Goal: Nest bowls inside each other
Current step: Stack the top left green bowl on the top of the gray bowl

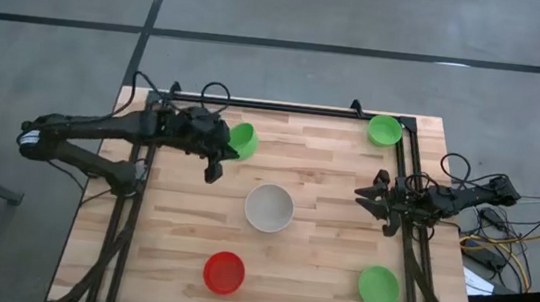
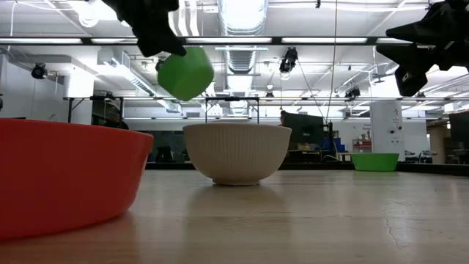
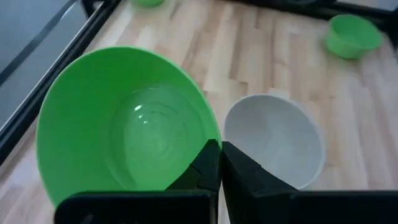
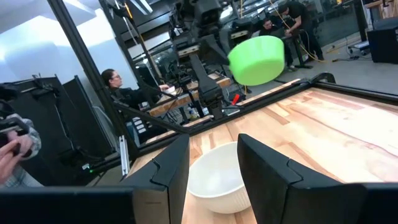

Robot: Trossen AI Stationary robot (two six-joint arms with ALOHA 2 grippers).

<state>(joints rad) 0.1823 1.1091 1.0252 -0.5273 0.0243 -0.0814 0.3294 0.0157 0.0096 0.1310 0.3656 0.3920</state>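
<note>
Bowls are all unnested so far. My left gripper [image 1: 217, 156] has one green bowl [image 1: 243, 139] clamped by its rim, aloft near the off-white bowl [image 1: 269, 207] at the counter's [image 1: 329, 162] middle. My right gripper [image 1: 374, 194] waits released. Red bowl [image 1: 224, 272] and two green ones remain.

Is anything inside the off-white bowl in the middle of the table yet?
No. The off-white bowl is empty in the high view. The left gripper holds a green bowl in the air, off to one side of it.
</note>
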